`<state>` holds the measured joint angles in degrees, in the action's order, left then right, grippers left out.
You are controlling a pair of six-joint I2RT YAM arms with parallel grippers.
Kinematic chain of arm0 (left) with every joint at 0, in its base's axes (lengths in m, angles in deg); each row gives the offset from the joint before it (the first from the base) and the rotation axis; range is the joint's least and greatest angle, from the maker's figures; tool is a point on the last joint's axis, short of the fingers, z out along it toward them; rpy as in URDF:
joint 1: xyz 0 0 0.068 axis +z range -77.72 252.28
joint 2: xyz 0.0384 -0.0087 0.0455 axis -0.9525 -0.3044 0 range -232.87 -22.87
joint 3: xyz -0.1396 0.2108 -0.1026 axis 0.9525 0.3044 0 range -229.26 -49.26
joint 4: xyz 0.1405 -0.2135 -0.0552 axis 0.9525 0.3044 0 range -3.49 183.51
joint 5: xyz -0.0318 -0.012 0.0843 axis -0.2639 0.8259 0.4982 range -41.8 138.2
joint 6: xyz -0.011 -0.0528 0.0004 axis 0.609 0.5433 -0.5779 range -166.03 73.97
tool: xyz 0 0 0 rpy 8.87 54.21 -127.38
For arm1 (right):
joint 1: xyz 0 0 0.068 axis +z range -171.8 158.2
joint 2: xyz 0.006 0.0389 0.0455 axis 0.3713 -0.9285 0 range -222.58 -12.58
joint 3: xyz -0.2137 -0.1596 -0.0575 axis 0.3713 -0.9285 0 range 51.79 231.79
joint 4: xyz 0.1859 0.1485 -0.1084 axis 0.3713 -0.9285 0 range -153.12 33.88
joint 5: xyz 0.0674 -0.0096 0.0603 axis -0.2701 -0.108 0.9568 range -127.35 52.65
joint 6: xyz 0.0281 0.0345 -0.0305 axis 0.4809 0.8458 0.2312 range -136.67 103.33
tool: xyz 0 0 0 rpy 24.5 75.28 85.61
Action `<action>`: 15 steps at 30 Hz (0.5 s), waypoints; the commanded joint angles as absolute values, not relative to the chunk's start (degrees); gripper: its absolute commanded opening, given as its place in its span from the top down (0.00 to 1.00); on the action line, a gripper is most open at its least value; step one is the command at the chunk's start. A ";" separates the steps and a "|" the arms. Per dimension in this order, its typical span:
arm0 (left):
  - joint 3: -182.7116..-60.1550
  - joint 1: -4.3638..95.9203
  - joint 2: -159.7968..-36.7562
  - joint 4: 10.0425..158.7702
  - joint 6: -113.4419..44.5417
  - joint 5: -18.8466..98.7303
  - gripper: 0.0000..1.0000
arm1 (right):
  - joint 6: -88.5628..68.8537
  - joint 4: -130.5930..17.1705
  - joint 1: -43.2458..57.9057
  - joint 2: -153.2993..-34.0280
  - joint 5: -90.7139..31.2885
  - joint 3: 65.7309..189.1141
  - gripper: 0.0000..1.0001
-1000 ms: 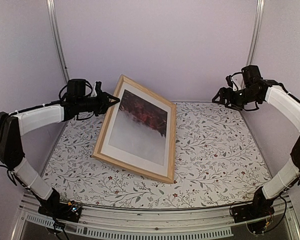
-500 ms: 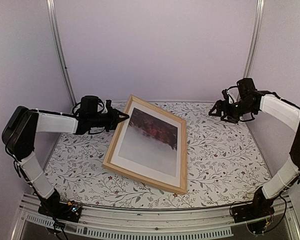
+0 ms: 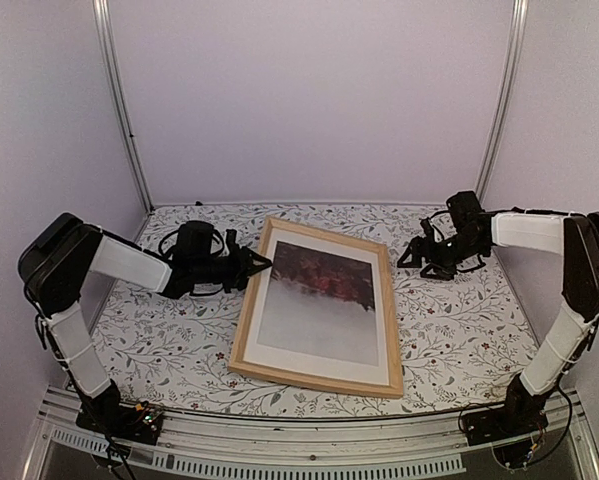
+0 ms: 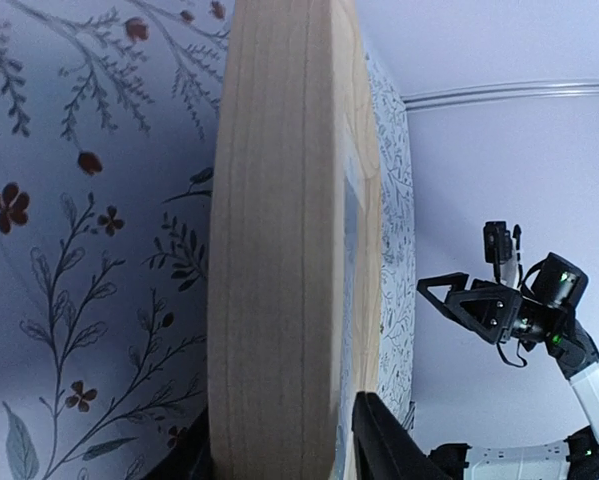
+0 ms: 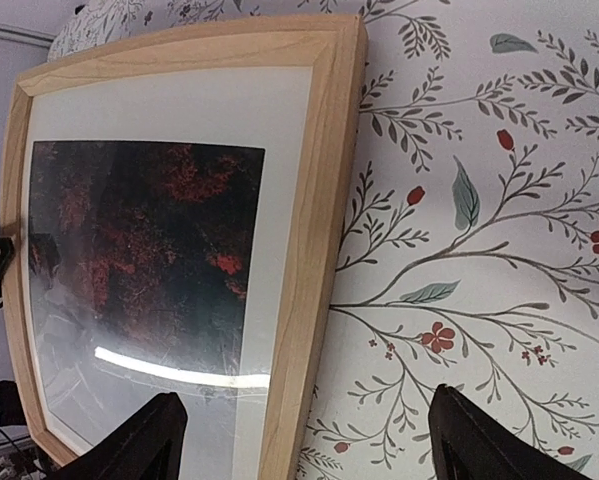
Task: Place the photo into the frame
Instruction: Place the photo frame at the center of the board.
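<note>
Top external: reddish-grey photo [image 3: 319,300] framed; left end effector [image 3: 260,265] grip unclear, right end effector [image 3: 408,257] gapes empty.

The floral-patterned table [image 3: 449,330] bears the frame [image 3: 314,374], tilted with its left side raised off it.

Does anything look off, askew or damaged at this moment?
Only mildly: the frame is turned askew to the table's edges. The photo sits squarely within the white mat. No damage or spill shows.
</note>
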<state>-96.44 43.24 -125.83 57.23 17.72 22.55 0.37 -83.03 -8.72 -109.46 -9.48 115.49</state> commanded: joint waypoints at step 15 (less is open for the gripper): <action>-91.37 43.60 -125.18 58.41 9.13 22.50 0.18 | -1.08 -82.55 -8.35 -111.43 -12.38 116.25 0.12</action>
